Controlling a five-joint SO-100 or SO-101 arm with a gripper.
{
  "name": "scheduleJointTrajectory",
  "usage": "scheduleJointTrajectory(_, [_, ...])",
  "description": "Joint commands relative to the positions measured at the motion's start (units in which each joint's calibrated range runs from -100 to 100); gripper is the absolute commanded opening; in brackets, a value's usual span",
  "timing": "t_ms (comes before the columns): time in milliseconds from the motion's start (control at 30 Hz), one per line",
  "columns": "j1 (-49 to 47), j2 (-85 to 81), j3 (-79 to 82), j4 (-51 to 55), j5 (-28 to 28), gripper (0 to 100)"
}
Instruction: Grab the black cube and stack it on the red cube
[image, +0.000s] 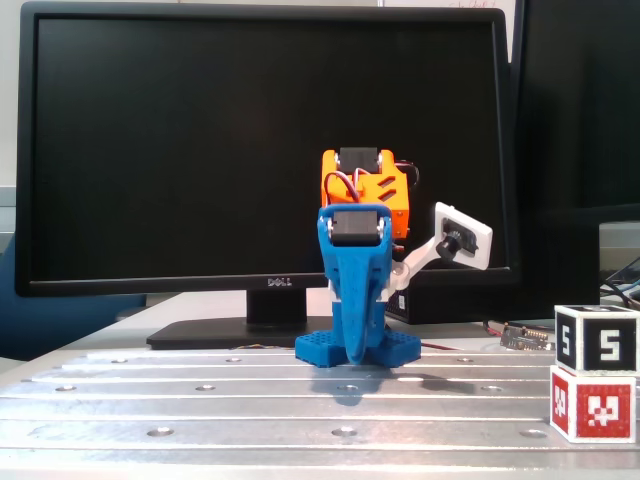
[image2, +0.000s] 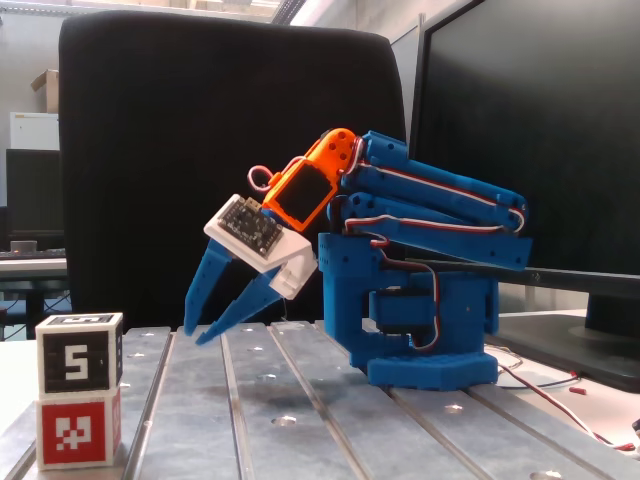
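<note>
The black cube with white "5" faces sits squarely on top of the red cube at the right edge of the metal table; in the other fixed view the stack stands at the lower left, black cube on red cube. My gripper is folded down in front of the blue arm base, its blue fingertips close together and holding nothing. It is well apart from the stack. Seen head-on, the gripper points down at the table's middle.
A Dell monitor stands behind the arm. The ribbed aluminium table has screw holes. A black chair back fills the background. Loose wires lie by the arm base.
</note>
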Motion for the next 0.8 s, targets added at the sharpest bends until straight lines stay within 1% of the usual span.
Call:
scheduleJointTrajectory(0, [0.27,-0.26,0.28,0.95,0.18,2])
scheduleJointTrajectory(300, [0.27,-0.26,2.27,1.46,0.12,2])
scheduleJointTrajectory(600, [0.27,-0.26,2.27,6.34,0.12,2])
scheduleJointTrajectory(767, [0.27,-0.26,2.27,6.51,0.12,2])
